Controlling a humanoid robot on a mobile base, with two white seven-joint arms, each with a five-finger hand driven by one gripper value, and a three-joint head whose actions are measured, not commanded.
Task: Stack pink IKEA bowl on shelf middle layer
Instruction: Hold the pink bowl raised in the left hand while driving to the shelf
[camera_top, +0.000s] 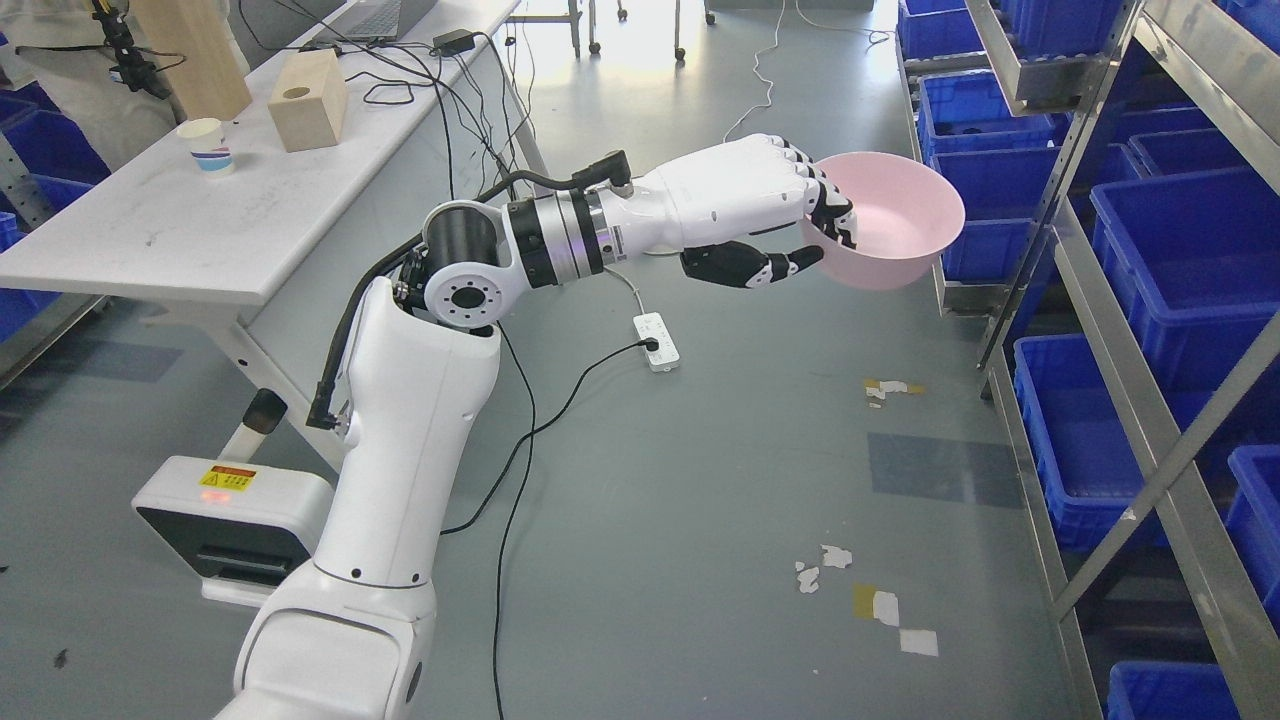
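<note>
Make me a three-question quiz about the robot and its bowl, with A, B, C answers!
1. Where is the bowl?
A. on the table
B. in the air beside the shelf
C. on the floor

2. What colour are the bins on the shelf?
A. blue
B. green
C. yellow

3. What is the left hand doing?
A. hanging open
B. pressing the power strip
C. gripping the bowl's rim

Answers:
1 B, the bowl hangs above the floor, next to the shelf.
2 A, every bin is blue.
3 C, the fingers curl over the rim and the thumb is underneath.
</note>
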